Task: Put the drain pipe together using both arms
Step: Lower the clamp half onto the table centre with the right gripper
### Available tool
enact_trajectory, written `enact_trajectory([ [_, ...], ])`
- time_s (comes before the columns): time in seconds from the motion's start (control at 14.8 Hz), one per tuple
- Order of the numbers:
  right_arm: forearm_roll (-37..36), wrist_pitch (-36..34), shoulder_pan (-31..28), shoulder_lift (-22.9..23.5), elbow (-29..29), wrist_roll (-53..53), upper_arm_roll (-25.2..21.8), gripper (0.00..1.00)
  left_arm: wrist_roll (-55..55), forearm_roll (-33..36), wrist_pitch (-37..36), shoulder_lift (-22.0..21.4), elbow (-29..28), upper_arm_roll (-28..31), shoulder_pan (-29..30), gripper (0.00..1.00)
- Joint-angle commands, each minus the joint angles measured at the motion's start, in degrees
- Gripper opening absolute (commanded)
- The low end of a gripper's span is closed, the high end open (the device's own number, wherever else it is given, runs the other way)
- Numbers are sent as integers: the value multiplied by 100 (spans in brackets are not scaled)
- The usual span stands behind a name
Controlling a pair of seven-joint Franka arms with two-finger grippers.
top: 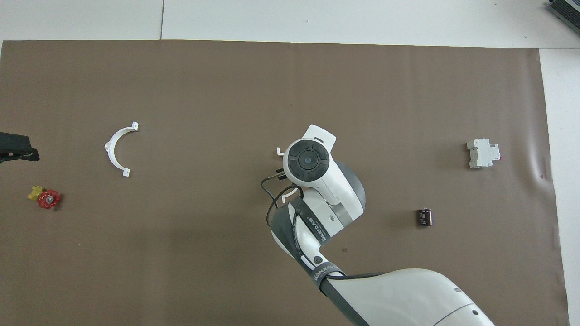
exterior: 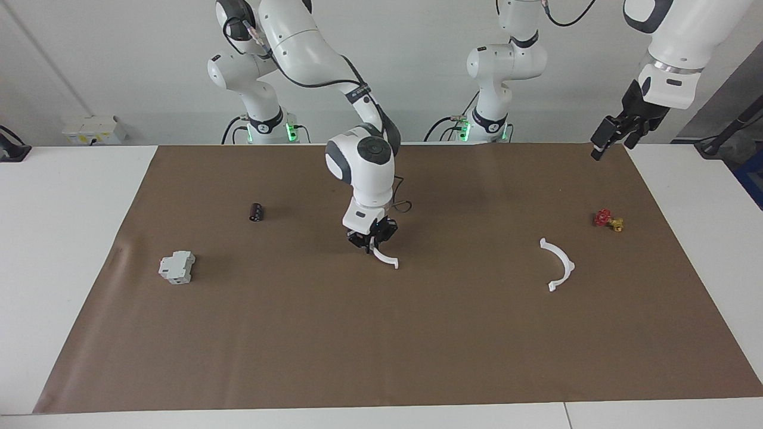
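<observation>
The drain pipe is in two white half-rings. My right gripper [exterior: 372,241] is shut on one half-ring [exterior: 386,257], which hangs low over the middle of the brown mat. In the overhead view the right wrist hides that gripper, and only the held half-ring's ends [top: 287,195] show. The other half-ring [exterior: 559,265] [top: 118,147] lies free on the mat toward the left arm's end. My left gripper [exterior: 608,138] [top: 18,153] waits high over the mat's edge at that end, open and holding nothing.
A grey-white boxy block [exterior: 177,267] [top: 483,153] and a small black cylinder [exterior: 256,211] [top: 424,217] lie toward the right arm's end. A red and yellow valve [exterior: 608,220] [top: 44,197] sits beside the free half-ring, nearer to the robots.
</observation>
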Motion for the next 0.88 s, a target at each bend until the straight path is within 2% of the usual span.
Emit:
enact_trajectory([
  [0.0,-36,178,-57,26,-74,268,42,0,28,3,-114,-17,48,-17,41,100],
  [0.4,-27,169,-48,17,-92,428,42,0,28,3,-114,-17,48,-17,41,100],
  [0.54,-27,143,-48,17,-74,437,42,99,28,3,-114,-8,48,-25,41,100],
  [0.67,-27,20,-66,-87,-22,428,25,100,28,3,-114,-8,57,-17,41,100],
  [0.81,-18,-208,-267,-411,5,419,16,100,28,3,-114,-8,48,-17,41,100],
])
